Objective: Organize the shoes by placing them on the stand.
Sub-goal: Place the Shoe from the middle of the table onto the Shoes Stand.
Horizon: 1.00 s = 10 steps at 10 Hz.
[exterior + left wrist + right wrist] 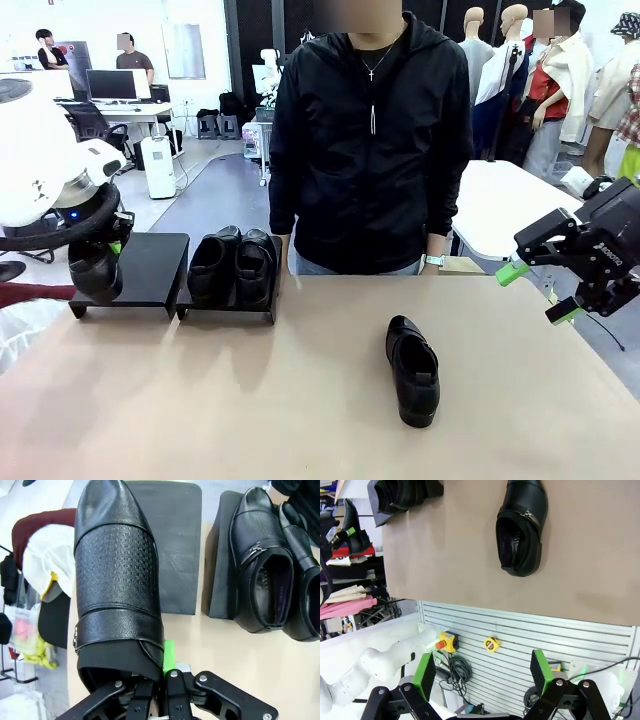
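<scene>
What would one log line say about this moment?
left pincer: shut on held shoe, at stand left section | right section: two shoes | fourth shoe: loose on table | right pincer: open, empty

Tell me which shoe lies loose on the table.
The lone shoe mid-table; two others sit on the stand, and the left gripper holds the fourth shoe.
</scene>
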Available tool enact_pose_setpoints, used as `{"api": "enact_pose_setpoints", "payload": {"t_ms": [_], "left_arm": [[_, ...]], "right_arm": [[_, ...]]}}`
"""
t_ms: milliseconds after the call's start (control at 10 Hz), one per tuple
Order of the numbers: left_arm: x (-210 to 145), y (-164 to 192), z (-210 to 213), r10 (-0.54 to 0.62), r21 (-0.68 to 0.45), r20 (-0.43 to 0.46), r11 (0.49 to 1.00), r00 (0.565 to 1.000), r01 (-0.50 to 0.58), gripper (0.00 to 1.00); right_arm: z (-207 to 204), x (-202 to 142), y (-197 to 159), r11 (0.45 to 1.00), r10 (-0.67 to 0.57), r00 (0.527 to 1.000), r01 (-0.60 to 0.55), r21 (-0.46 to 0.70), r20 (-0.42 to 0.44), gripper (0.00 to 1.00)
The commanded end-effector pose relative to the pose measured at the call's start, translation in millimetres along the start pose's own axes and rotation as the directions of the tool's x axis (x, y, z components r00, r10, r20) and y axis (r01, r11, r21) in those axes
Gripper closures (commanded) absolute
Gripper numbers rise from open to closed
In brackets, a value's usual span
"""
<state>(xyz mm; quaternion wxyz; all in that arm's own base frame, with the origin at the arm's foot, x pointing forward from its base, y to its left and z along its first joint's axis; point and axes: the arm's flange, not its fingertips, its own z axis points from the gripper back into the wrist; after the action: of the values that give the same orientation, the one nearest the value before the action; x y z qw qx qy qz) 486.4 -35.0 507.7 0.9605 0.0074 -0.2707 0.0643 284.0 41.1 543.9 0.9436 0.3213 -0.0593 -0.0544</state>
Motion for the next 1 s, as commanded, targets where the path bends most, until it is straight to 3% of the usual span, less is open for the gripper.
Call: {"api": "enact_pose_setpoints", "payload": {"t_ms": [0, 100, 300, 500, 900], "left_arm": [[31, 10, -15, -0.026, -0.065, 0.003, 0.998, 1.0, 0.027, 1.0], [56, 20, -27, -0.082, -0.118, 0.044, 0.989, 0.996, 0.086, 1.0], [92, 38, -51, -0.03, -0.036, 0.138, 0.999, 0.99, 0.035, 1.0], [114, 42, -82, -0.105, 0.006, 0.125, 0.994, 0.987, 0.105, 1.0], [107, 38, -123, -0.166, 0.108, 0.063, 0.981, 0.984, 0.158, 1.0]], "right_arm": [[2, 2, 0, 1.0, 0.018, 1.0, -0.018, 0.024, -0.004, 0.0], [2, 2, 0, 1.0, 0.018, 1.0, -0.018, 0.024, -0.004, 0.0], [2, 2, 0, 1.0, 0.018, 1.0, -0.018, 0.024, -0.004, 0.0], [2, 2, 0, 1.0, 0.018, 1.0, -0.018, 0.024, -0.004, 0.0], [2, 2, 0, 1.0, 0.018, 1.0, -0.018, 0.024, -0.004, 0.0]]}}
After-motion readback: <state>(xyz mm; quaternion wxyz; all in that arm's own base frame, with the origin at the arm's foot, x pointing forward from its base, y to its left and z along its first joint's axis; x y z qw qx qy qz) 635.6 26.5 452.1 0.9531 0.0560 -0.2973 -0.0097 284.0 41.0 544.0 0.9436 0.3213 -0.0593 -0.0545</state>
